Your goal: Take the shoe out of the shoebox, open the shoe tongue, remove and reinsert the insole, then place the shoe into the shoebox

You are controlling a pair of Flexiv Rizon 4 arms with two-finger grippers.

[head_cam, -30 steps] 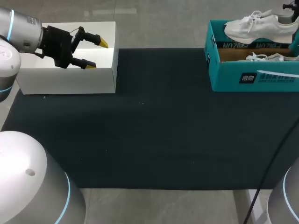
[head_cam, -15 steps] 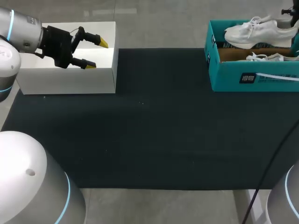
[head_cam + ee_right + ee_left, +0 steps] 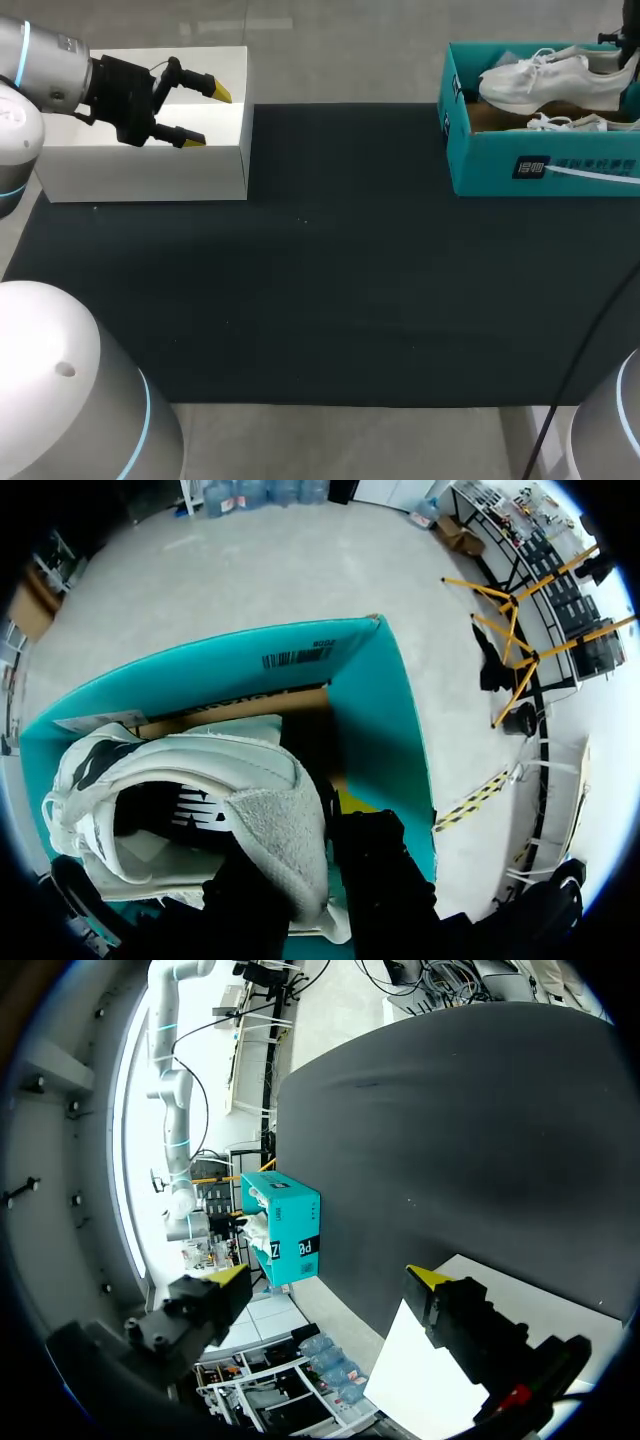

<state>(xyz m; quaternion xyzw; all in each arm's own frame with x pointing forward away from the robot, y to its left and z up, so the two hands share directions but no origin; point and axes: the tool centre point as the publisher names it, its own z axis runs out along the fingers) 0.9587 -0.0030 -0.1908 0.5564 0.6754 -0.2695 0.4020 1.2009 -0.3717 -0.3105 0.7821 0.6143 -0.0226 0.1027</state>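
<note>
A white shoe (image 3: 545, 80) hangs just over the open teal shoebox (image 3: 520, 165) at the far right of the table. My right gripper (image 3: 300, 875) is shut on the shoe's (image 3: 190, 800) heel, one black finger inside the collar and one outside; in the head view only a bit of it shows at the edge. A second white shoe (image 3: 570, 123) lies inside the shoebox (image 3: 390, 720). My left gripper (image 3: 205, 115) stands open and empty above the white box (image 3: 150, 170) at the far left. In the left wrist view the gripper (image 3: 330, 1275) faces the distant shoebox (image 3: 285, 1230).
A black mat (image 3: 330, 270) covers the table between the white box and the shoebox. The white box (image 3: 430, 1370) lies right under my left gripper's fingers.
The held white shoe has sunk a little toward the shoebox and tilted, together with my right gripper. My left arm has not moved.
</note>
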